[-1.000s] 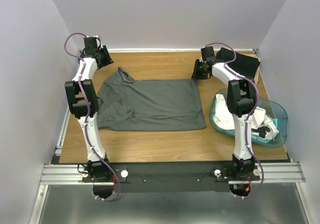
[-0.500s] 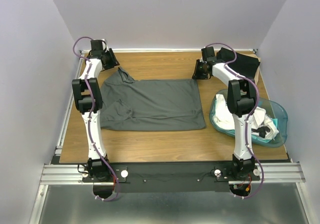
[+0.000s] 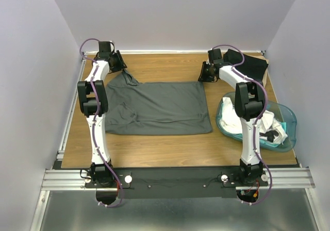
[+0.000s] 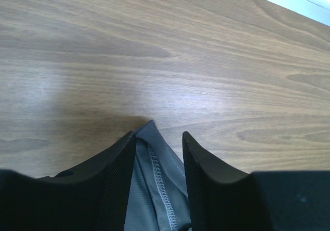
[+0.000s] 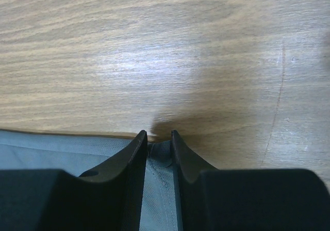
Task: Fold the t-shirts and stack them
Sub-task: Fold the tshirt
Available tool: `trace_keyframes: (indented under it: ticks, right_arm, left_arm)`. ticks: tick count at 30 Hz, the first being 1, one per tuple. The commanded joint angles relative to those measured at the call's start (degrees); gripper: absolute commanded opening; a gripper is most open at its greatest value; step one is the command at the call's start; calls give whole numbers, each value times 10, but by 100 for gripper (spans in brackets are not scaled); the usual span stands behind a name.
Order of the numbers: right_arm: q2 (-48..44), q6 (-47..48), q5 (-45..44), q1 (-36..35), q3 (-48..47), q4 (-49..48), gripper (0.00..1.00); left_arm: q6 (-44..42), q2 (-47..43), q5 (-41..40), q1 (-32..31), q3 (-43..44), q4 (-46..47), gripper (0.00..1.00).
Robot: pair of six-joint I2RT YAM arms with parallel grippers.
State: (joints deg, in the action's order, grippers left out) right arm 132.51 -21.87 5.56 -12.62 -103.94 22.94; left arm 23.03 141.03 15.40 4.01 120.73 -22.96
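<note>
A dark grey t-shirt [image 3: 157, 107] lies spread flat across the middle of the table. My left gripper [image 3: 122, 68] is at the shirt's far left corner, which stands up in a peak. In the left wrist view the gripper [image 4: 159, 135] has grey fabric [image 4: 154, 179] with a stitched seam between its fingers. My right gripper [image 3: 202, 78] is at the far right corner. In the right wrist view it [image 5: 159, 133] is pinched narrowly on the grey hem [image 5: 160, 179]. A black t-shirt [image 3: 255, 66] lies at the far right. White shirts [image 3: 232, 120] sit in the tub.
A translucent teal tub [image 3: 289, 117] stands at the right, under the right arm's forearm. The table's back edge meets the wall just beyond both grippers. A metal rail runs along the table's left side [image 3: 64, 133].
The left arm's wrist has swung right along the back edge towards the raised shirt corner. The shirt and the right arm have not moved.
</note>
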Motion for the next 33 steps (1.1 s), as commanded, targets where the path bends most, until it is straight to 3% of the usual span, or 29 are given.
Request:
trace_keyframes:
  ticks: [1, 8, 12, 19, 23, 33]
  right_arm:
    - [5, -5, 8, -1, 25, 34, 32]
    - [-1, -7, 9, -1, 30, 34, 32]
    - [-5, -5, 8, 0, 33, 34, 31]
    - [-8, -5, 12, 0, 22, 34, 7]
    - [-11, -9, 2, -1, 10, 34, 0]
    - [-9, -26, -32, 0, -35, 34, 0]
  left_arm:
    - [6, 6, -40, 0, -1, -14, 49]
    - [2, 8, -43, -5, -9, -14, 48]
    - [-2, 15, -35, -12, -6, -13, 31]
    - [6, 2, -18, -13, -13, -4, 1]
    - [18, -15, -5, -11, -9, 17, 0]
    - [69, -12, 46, -1, 45, 59, 0]
